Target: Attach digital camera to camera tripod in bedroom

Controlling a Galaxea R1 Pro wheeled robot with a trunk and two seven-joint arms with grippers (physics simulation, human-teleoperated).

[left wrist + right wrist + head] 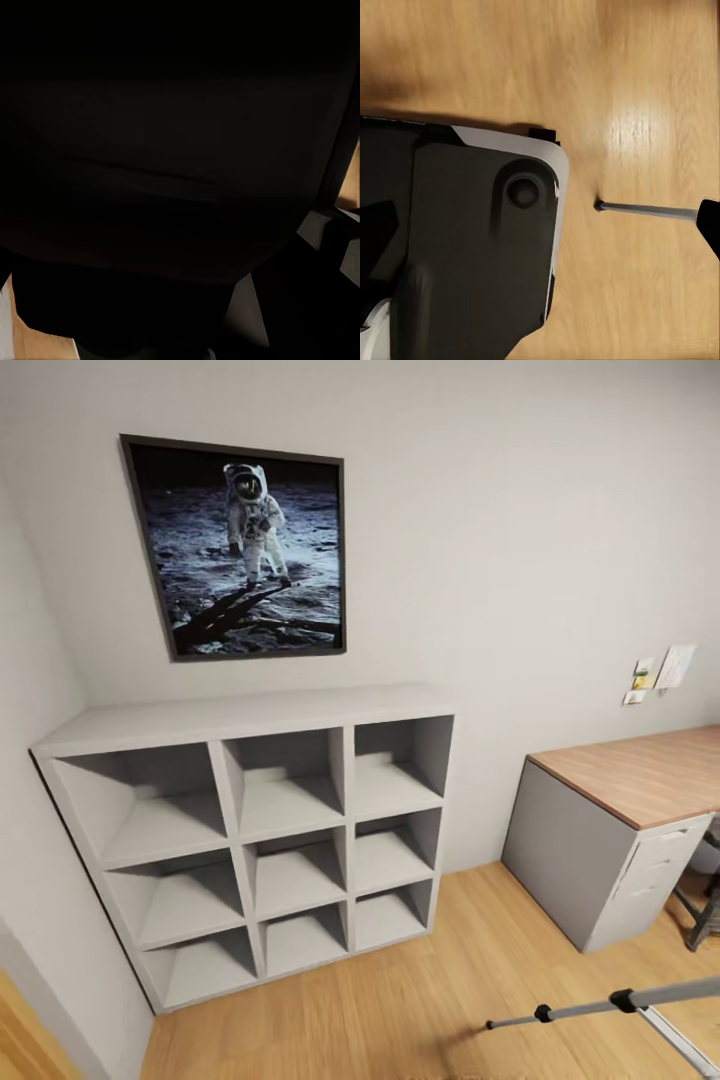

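Lying near-horizontal above floor, camera tripod leg points toward shelf; tool states can't tell.

The right wrist view looks down at a light wood floor. A big dark part of the robot lies over the floor. It is black and dark grey, with a white edge along one side and a round bump on it. Near it, but not touching, a thin grey rod lies above the floor. The rod has a small dark tip at the end nearest the robot part. Its other end joins a black piece at the picture's edge.
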